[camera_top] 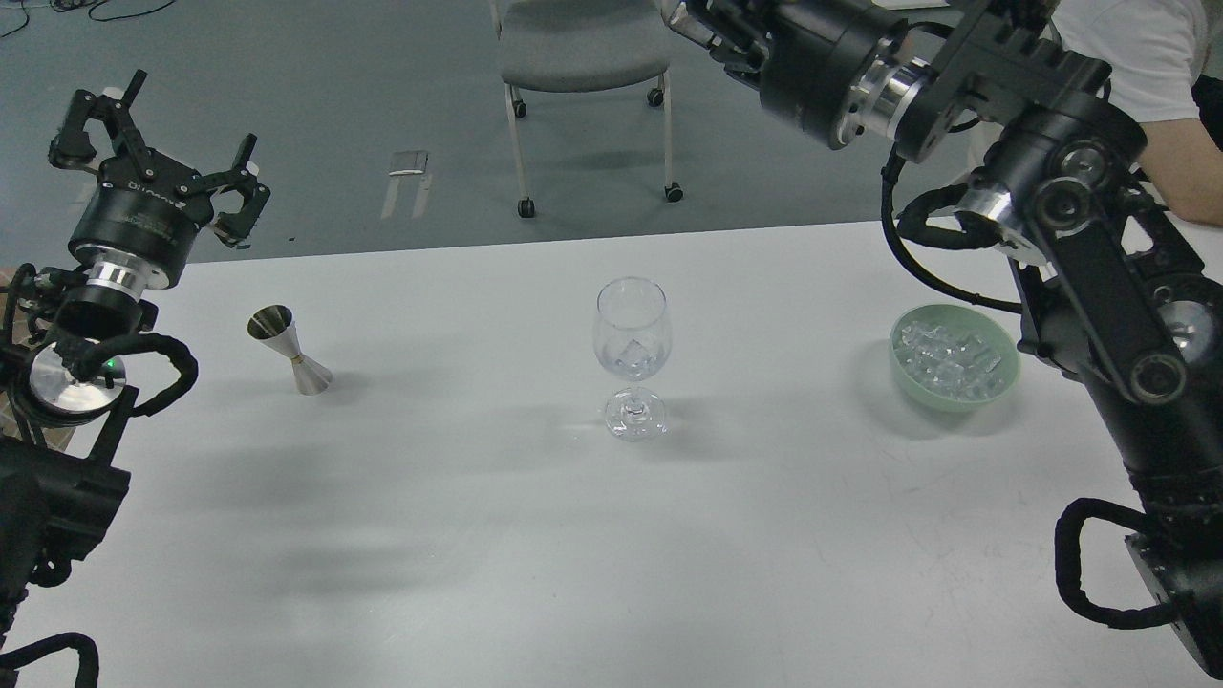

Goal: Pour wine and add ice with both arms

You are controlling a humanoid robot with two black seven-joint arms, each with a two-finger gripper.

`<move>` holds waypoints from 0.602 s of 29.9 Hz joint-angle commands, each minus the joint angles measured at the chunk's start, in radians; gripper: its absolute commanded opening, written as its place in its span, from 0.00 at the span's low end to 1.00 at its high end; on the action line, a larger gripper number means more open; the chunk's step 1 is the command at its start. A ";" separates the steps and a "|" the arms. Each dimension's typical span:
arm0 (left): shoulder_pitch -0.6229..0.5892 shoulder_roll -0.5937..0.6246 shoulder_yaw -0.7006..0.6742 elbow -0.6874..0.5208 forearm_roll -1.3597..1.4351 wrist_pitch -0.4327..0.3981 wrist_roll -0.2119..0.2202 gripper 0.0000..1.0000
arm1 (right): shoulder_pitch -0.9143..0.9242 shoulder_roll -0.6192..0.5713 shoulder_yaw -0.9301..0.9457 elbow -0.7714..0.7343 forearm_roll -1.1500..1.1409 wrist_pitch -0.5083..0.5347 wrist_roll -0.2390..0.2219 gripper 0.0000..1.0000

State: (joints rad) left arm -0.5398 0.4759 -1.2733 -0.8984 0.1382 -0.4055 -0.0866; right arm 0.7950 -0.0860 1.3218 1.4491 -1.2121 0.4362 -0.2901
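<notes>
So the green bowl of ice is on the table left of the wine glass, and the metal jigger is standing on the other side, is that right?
Not quite. In the head view the green bowl of ice sits right of the wine glass, not left. The metal jigger does stand on the other side, on the table.

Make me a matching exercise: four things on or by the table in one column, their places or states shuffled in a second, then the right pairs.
Things:
1. jigger
2. wine glass
3. green bowl
4. left gripper

Places or states:
A. holds a heap of ice cubes
B. open, raised, holding nothing
C. upright mid-table, an ice cube inside
D. metal, on the table's left side

Pairs: 1-D, 2-C, 3-A, 4-B
</notes>
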 commanded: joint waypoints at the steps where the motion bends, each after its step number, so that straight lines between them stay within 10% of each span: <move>1: -0.005 0.000 0.000 0.004 0.003 0.004 0.002 0.99 | 0.000 0.002 0.133 -0.125 0.181 -0.001 0.005 1.00; 18: -0.014 -0.019 0.003 0.024 0.008 -0.007 -0.001 0.99 | 0.052 0.025 0.281 -0.621 0.847 -0.028 0.006 1.00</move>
State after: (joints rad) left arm -0.5543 0.4574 -1.2735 -0.8744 0.1467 -0.4143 -0.0854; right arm 0.8401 -0.0641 1.5912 0.8798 -0.3986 0.4010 -0.2806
